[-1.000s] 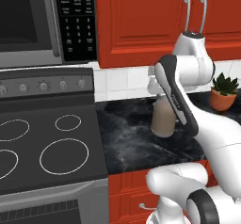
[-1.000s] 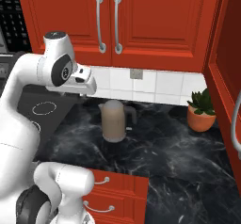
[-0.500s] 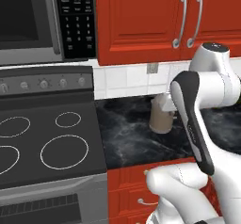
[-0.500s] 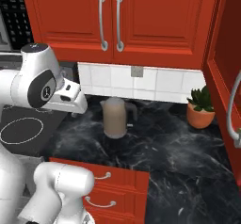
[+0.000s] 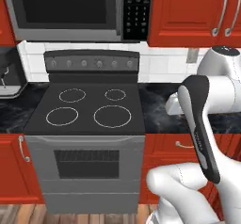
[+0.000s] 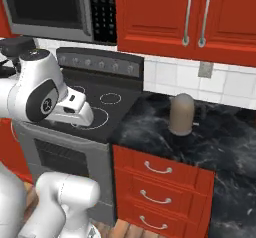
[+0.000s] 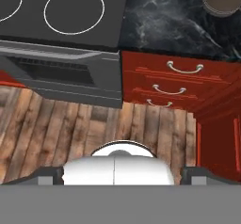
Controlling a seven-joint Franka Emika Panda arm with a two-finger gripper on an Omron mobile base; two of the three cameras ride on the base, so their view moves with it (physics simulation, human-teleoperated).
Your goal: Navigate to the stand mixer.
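The stand mixer is out of view. My arm is folded in front of the base, with the white hand (image 5: 172, 104) held over the counter edge to the right of the stove (image 5: 89, 111); the same hand (image 6: 76, 110) hangs over the stove's front in the right base view. In the hand view the camera looks straight down at the floor, and two dark fingertips (image 7: 51, 173) stand far apart at the bottom, so the gripper (image 7: 120, 175) is open with nothing between them.
A black microwave (image 5: 70, 9) hangs above the stove. A dark appliance (image 5: 8, 77) sits on the counter at the far left. A beige kettle (image 6: 181, 114) stands on the black marble counter (image 6: 225, 147) above red drawers (image 6: 160, 192). Wooden floor (image 7: 70, 124) lies below.
The whole scene has shifted right as the base drove left: the stove now sits centred, the plant has gone out of view, and the kettle is further right.
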